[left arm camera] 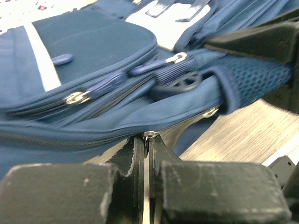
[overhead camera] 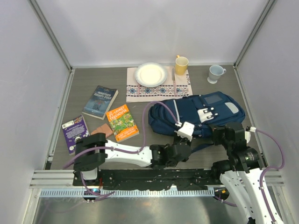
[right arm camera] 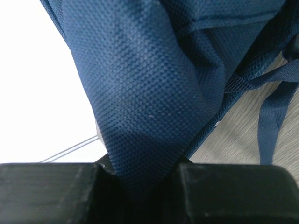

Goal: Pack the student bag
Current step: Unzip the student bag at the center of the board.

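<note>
Left tool point(left arm camera: 146, 144): fingers together, pinching a zipper pull point(left arm camera: 147, 135), lower centre.
Student bag point(overhead camera: 219, 105): right of centre on the bench point(overhead camera: 93, 79), long axis left-right, just beyond both tools.
Right tool point(right arm camera: 140, 182): clamped on its navy fabric, lower right.

Seemingly, right tool point(right arm camera: 142, 181) pinches student bag point(right arm camera: 140, 93) fabric.

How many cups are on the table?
2. A yellow cup stands at the far right corner of the patterned mat, right of the plate. A pale blue cup stands further right, beyond the bag. The bag may hide others.
</note>
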Controlling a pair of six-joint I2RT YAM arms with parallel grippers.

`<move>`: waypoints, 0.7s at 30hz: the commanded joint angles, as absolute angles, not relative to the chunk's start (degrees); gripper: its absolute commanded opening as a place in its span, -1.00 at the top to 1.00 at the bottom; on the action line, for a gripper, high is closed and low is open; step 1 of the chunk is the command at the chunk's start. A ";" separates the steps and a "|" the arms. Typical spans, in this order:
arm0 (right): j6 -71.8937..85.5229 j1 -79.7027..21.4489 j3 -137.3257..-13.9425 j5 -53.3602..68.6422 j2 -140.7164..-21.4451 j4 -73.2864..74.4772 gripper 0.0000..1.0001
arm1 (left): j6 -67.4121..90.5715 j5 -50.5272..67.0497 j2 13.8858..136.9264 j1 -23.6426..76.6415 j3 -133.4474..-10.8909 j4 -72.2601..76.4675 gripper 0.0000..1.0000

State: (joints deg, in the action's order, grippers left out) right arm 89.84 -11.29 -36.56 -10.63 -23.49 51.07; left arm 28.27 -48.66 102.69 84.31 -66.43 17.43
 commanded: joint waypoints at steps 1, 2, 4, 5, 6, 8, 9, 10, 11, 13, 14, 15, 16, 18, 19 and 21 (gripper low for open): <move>83.61 -11.25 -40.25 -18.79 -22.33 44.65 0.98 | 32.51 -50.19 95.11 83.76 -60.39 9.15 1.00; 82.45 -11.25 -40.43 -19.33 -22.24 44.56 0.99 | 34.00 -48.71 93.10 83.76 -59.16 6.88 1.00; 79.12 -11.25 -41.31 -20.73 -22.06 43.60 0.98 | 35.67 -47.99 90.80 83.85 -56.35 4.23 1.00; 76.32 -11.25 -41.66 -21.00 -22.15 43.51 0.98 | 35.94 -47.21 89.75 83.93 -55.47 2.30 1.00; 74.72 -11.25 -42.88 -21.35 -22.58 43.33 0.98 | 36.30 -46.68 87.39 83.94 -54.24 1.24 1.00; 69.47 -11.25 -44.29 -20.83 -23.46 41.58 0.98 | 36.30 -45.62 85.09 84.02 -53.62 -2.17 1.00; 67.43 -11.25 -46.30 -20.74 -23.90 41.14 0.99 | 36.12 -44.48 83.16 84.02 -53.79 -3.68 1.00; 65.06 -11.25 -47.36 -20.48 -25.12 39.13 0.98 | 35.60 -44.04 82.19 83.94 -53.96 -4.74 1.00; 59.64 -11.16 -49.81 -20.30 -25.92 38.42 0.99 | 35.51 -43.95 81.39 83.94 -54.40 -7.79 1.00; 54.26 -11.25 -52.72 -20.13 -28.98 37.88 0.98 | 34.99 -42.38 79.03 83.85 -55.20 -9.66 1.00; 51.62 -11.34 -55.69 -19.52 -29.87 37.79 0.99 | 34.46 -41.58 78.40 83.85 -55.11 -10.10 1.00; 46.72 -11.60 -56.77 -18.82 -30.84 37.79 0.98 | 33.41 -40.96 77.70 83.85 -54.59 -9.85 1.00; 44.67 -11.95 -57.39 -18.03 -31.55 36.66 0.98 | 33.31 -40.52 76.65 83.85 -54.32 -9.67 1.00; 38.63 -12.13 -57.92 -10.61 -32.78 34.12 0.98 | 33.75 -40.52 75.33 83.85 -53.62 -10.37 1.00; 37.80 -12.04 -58.09 -7.24 -33.39 31.40 0.98 | 33.92 -40.43 74.63 83.85 -53.35 -10.37 1.00; 37.70 -12.04 -59.94 5.28 -36.73 29.19 0.98 | 34.19 -39.64 71.82 83.85 -53.17 -10.46 1.00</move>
